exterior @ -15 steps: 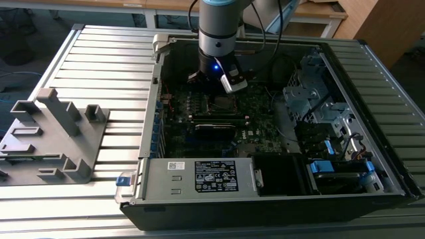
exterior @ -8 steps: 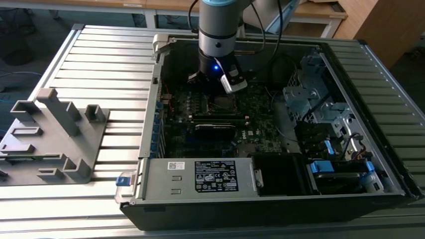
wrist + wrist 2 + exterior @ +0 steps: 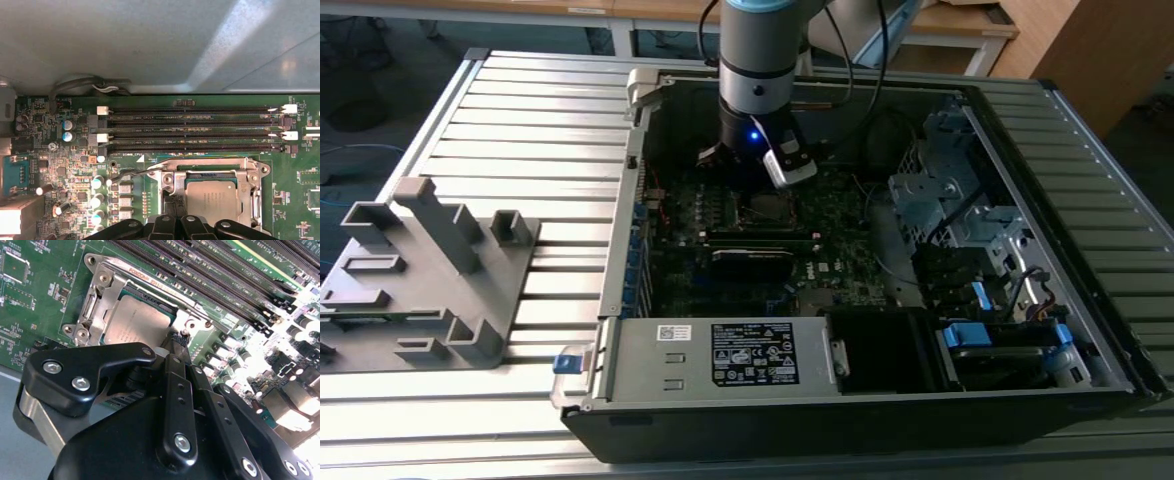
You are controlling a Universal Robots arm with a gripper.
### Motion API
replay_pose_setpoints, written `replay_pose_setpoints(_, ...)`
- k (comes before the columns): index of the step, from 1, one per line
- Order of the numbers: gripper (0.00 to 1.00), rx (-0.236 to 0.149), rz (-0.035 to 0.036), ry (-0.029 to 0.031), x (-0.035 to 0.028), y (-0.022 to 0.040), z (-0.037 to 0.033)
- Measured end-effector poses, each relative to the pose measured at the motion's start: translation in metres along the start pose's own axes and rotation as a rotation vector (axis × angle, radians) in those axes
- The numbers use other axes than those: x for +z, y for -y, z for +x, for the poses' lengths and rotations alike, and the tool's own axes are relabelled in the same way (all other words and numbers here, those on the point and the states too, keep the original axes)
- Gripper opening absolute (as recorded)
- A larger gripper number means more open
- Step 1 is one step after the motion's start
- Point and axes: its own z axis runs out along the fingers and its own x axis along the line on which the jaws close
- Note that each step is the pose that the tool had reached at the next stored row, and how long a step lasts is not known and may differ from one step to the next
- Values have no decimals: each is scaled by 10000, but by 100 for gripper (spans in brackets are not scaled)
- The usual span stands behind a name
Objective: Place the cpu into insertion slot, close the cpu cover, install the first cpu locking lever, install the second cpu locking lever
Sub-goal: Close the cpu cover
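Observation:
The cpu [image 3: 212, 201] [image 3: 136, 321], a dull silver square, lies flat in the insertion slot [image 3: 176, 196] on the green motherboard. The cpu cover [image 3: 207, 165] [image 3: 104, 296], a silvery frame, lies down around it with the chip showing through its window. A thin wire locking lever [image 3: 134, 173] sticks out sideways from the socket's corner. My gripper [image 3: 173, 341] [image 3: 169, 204] hangs low beside the cover's edge, its black fingertips drawn together with nothing seen between them. In the exterior view the gripper [image 3: 766, 188] sits just over the socket [image 3: 769, 207] inside the open computer case.
Long black memory slots [image 3: 195, 129] run just beyond the socket. Capacitors [image 3: 98, 182] stand beside it. The case walls [image 3: 622, 240], a labelled power-supply box [image 3: 720, 352] and drive cages [image 3: 947, 190] ring the board. A grey fixture [image 3: 427, 270] stands on the slatted table at the exterior view's left.

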Motion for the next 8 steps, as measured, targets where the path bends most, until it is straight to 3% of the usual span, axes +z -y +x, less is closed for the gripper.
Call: replay_pose_setpoints(8, 11, 0, 0, 0, 2, 0, 0)
